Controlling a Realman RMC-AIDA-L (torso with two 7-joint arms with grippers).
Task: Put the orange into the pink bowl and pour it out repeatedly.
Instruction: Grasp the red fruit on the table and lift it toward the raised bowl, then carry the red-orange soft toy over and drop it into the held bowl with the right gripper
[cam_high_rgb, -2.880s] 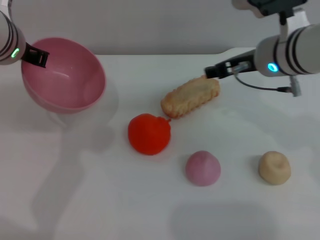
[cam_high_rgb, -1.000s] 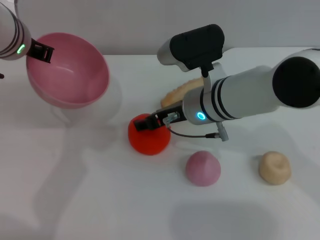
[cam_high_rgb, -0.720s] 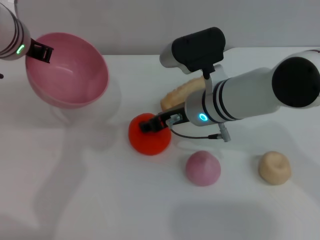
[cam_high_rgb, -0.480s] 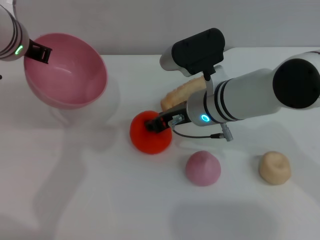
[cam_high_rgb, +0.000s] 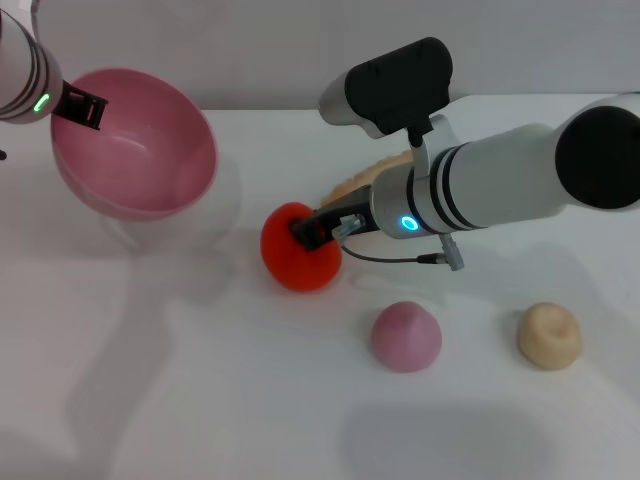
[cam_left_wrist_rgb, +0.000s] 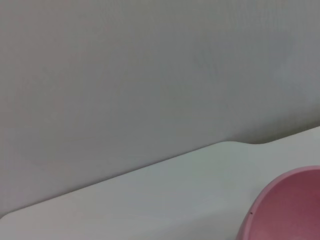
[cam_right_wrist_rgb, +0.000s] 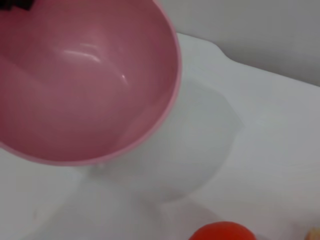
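Red-orange orange (cam_high_rgb: 298, 249) | right tool (cam_high_rgb: 310, 230) gripping its top-right | left tool (cam_high_rgb: 82, 110) clamps pink bowl (cam_high_rgb: 135, 142) rim

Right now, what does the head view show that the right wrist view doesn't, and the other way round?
Only the head view shows the right gripper at the orange, the biscuit-like piece, the pink lump and the beige lump. Only the right wrist view looks close into the bowl's empty inside. Both show the bowl, the orange and the white table.
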